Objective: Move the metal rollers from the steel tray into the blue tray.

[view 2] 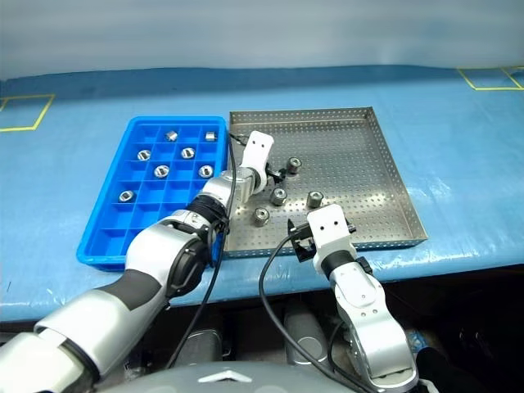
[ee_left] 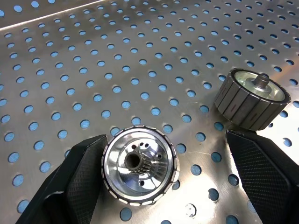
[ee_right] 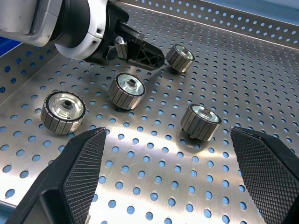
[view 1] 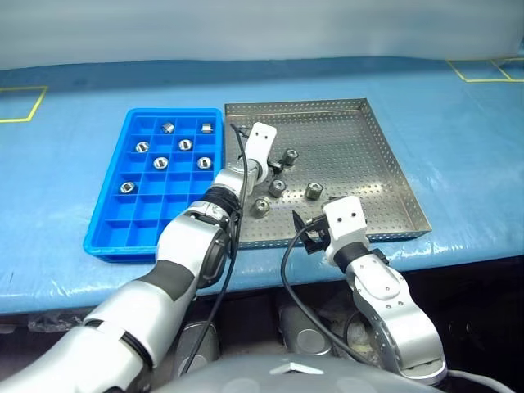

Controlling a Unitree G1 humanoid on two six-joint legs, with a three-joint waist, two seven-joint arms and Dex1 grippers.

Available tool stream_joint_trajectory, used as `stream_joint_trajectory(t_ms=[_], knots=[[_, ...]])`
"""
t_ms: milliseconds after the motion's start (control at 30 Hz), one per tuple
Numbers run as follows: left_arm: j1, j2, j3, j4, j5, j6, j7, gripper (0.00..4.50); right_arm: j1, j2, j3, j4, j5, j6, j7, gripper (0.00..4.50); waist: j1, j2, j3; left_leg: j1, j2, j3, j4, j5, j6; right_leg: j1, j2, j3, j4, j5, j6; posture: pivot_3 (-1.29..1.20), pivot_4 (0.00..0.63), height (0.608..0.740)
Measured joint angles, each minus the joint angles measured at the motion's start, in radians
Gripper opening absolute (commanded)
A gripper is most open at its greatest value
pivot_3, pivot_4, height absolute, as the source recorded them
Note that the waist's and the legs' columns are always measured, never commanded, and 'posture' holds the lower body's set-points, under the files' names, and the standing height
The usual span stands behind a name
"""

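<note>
Landmark: steel tray (view 1: 385, 164), on the table (view 1: 458, 123). The blue tray (view 1: 110, 225) lies just to its left, long sides side by side. Seven metal rollers (view 1: 160, 162) sit in separate compartments of the blue tray, all but one in the half far from the robot.

Inside the steel tray, left portion: five rollers. One (ee_left: 139, 166) stands between the fingers of the left gripper (view 1: 277, 166); one (view 1: 289, 156) just to its right; one (view 1: 277, 187) nearer the robot; one (view 1: 313, 191) right of that; one (view 1: 260, 207) nearest the front rim.

Right gripper (view 1: 307, 233) is at the steel tray's front rim.
</note>
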Motion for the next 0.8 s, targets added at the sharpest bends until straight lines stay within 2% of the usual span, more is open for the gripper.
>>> stream_joint_trajectory(t_ms=[200, 300, 367, 567, 733, 800], knots=[[0.004, 0.027, 0.062, -0.033, -0.049, -0.011, -0.019, 4.44, -0.003, 0.003, 0.000, 0.001, 0.000, 0.000, 0.001, 4.50, 0.004, 0.000, 0.000, 0.000, 0.000, 0.000, 0.000, 0.000, 0.000, 0.000, 0.000, 0.000, 0.000, 0.000, 0.000, -0.19, 0.150, 0.740], [0.008, 0.035, 0.064, -0.068, -0.052, -0.010, -0.041, 3.87, -0.016, 0.007, 0.001, 0.016, 0.004, 0.000, 0.009, 4.50, 0.014, 0.000, 0.000, 0.000, 0.000, 0.000, 0.000, 0.000, 0.000, 0.000, 0.000, 0.000, 0.000, 0.000, 0.000, -0.17, 0.150, 0.740], [0.013, 0.039, 0.049, -0.071, -0.042, -0.008, -0.051, 3.25, -0.037, 0.006, 0.004, 0.038, 0.005, 0.000, 0.021, 4.50, 0.023, 0.000, 0.000, 0.000, 0.000, 0.000, 0.000, 0.000, 0.000, 0.000, 0.000, 0.000, 0.000, 0.000, 0.000, -0.17, 0.150, 0.740], [0.022, 0.013, 0.017, -0.066, -0.020, -0.009, -0.049, 3.25, -0.071, 0.009, 0.017, 0.068, 0.005, -0.004, 0.043, 4.50, 0.055, 0.000, 0.000, 0.000, 0.000, 0.000, 0.000, 0.000, 0.000, 0.000, 0.000, 0.000, 0.000, 0.000, 0.000, -0.19, 0.150, 0.740], [0.021, -0.003, -0.002, -0.060, 0.004, -0.026, -0.035, 3.25, -0.057, 0.012, 0.023, 0.069, 0.003, -0.004, 0.041, 4.50, 0.061, 0.000, 0.000, 0.000, 0.000, 0.000, 0.000, 0.000, 0.000, 0.000, 0.000, 0.000, 0.000, 0.000, 0.000, -0.23, 0.150, 0.740], [0.021, -0.006, -0.001, -0.058, 0.005, -0.028, -0.037, 3.61, -0.044, 0.013, 0.022, 0.066, 0.000, -0.004, 0.037, 4.50, 0.060, 0.000, 0.000, 0.000, 0.000, 0.000, 0.000, 0.000, 0.000, 0.000, 0.000, 0.001, 0.000, 0.000, 0.000, -0.24, 0.150, 0.740]])
